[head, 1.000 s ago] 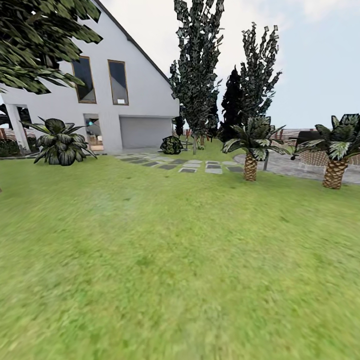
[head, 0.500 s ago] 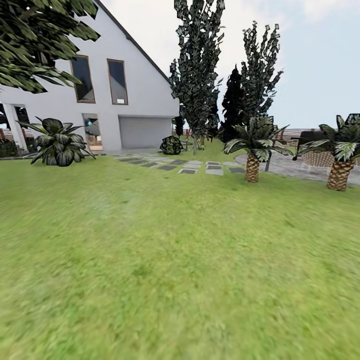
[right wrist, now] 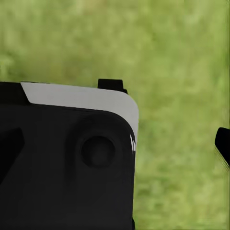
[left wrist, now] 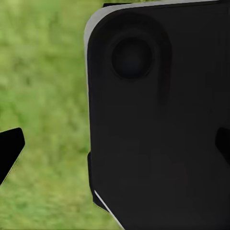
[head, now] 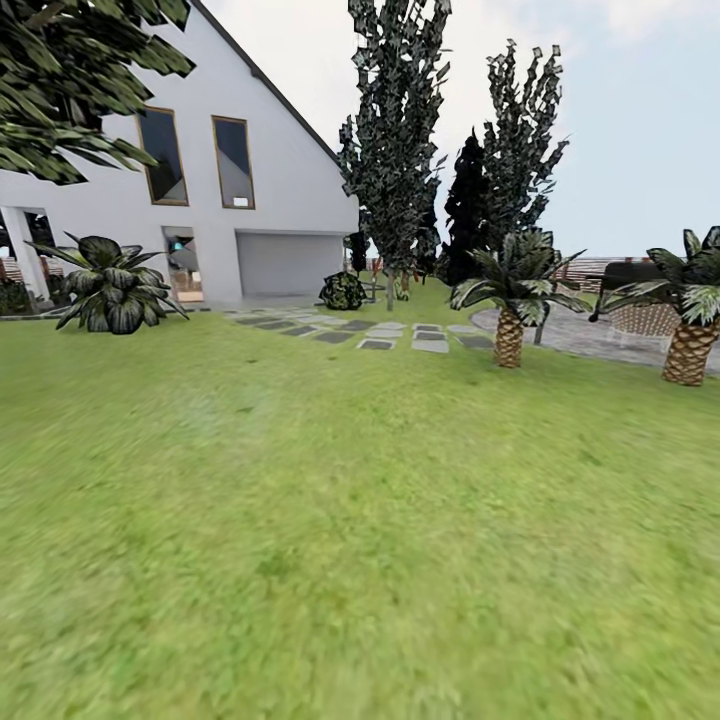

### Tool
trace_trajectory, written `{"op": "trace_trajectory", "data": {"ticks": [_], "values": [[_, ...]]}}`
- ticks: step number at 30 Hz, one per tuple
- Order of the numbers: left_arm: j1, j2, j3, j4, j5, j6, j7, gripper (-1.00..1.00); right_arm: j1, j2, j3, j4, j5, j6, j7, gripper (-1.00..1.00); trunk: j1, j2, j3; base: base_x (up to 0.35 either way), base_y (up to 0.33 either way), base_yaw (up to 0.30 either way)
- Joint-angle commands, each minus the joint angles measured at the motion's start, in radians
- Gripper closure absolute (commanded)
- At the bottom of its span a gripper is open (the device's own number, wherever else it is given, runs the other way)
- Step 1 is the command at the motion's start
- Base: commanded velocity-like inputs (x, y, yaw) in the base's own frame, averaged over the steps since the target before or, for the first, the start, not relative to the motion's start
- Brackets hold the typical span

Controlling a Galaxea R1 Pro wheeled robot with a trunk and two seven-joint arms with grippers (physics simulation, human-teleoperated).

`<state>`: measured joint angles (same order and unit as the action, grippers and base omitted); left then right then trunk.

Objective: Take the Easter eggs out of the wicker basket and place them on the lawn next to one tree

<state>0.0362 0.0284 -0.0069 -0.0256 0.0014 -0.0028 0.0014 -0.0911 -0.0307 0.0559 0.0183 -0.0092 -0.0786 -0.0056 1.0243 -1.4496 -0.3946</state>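
Two short palms (head: pixel 510 300) stand on the far side of the lawn (head: pixel 330 520), well ahead of the robot and toward its right, the second palm (head: pixel 690 310) at the edge of the head view. Between them lies a grey paved patch (head: pixel 590 335). A row of flat stepping stones (head: pixel 375 332) crosses the grass toward a white house (head: pixel 240 200) with two tall windows and a grey garage door. Dark, ragged conifers (head: pixel 395 140) rise beside the house, and a low round shrub (head: pixel 343 291) sits at their foot. A broad-leaved bush (head: pixel 110 285) grows near the house's left corner, under overhanging branches (head: pixel 70 80).

Both wrist views look down on blurred green grass. In the left wrist view, a large black robot body panel (left wrist: pixel 163 124) with a pale edge lies just beside the left claw, and two dark fingertips poke in at the frame's left and right borders; that claw stands wide open. In the right wrist view, a similar black panel (right wrist: pixel 67 163) sits close by, and a fingertip (right wrist: pixel 223 143) shows at each side border; that claw stands wide open too.
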Motion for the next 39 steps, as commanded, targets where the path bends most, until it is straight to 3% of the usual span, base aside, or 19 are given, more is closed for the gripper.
{"op": "trace_trajectory", "data": {"ticks": [1,39], "values": [[0.001,0.000,-0.001,-0.002,0.000,0.000,0.000,-1.00,-0.001,0.000,0.005,0.002,-0.001,-0.004,-0.001,-1.00,0.001,0.000,-0.001,0.338,0.000,0.000],[0.001,-0.001,-0.001,-0.002,0.000,0.000,0.000,-1.00,-0.001,0.000,0.005,0.002,-0.001,-0.004,-0.001,-1.00,0.001,0.000,-0.001,0.338,0.000,0.000]]}}
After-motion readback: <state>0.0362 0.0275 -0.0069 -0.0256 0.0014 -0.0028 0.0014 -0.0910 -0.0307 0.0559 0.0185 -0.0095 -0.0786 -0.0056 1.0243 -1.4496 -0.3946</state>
